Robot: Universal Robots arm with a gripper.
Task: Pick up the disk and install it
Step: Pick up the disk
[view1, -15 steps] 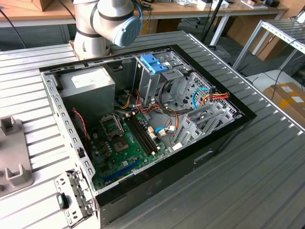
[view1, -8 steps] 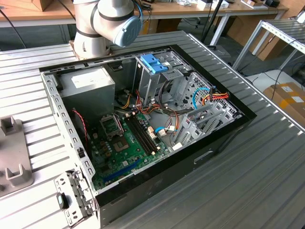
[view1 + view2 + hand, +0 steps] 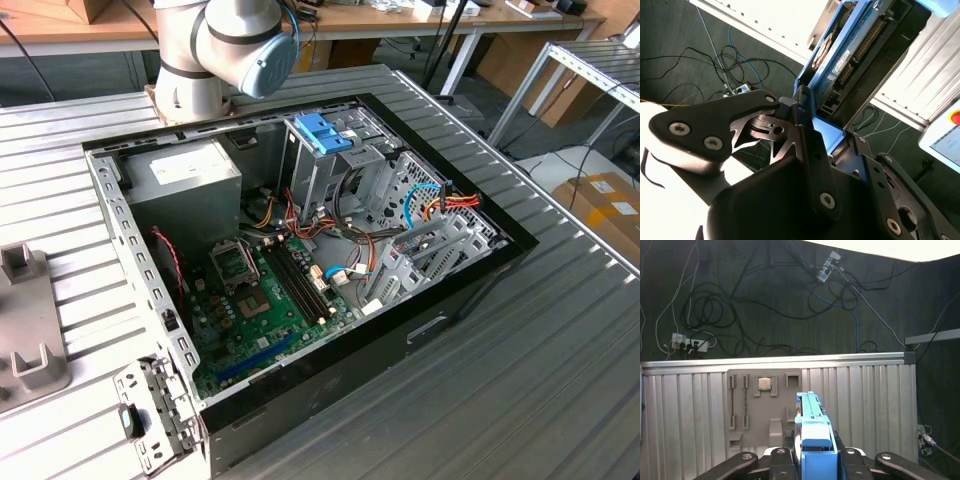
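Disk (image 3: pixel 814 437) is gripped edge-on by fingers (image 3: pixel 810 150) shut on it, apparently to match bay (image 3: pixel 312 180) at 1 o'clock of motherboard (image 3: pixel 270 285).

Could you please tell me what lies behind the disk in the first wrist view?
Behind the disk, gripped by the fingers, a grey holder plate with a processor chip lies on the ribbed table; the disk covers part of the plate.
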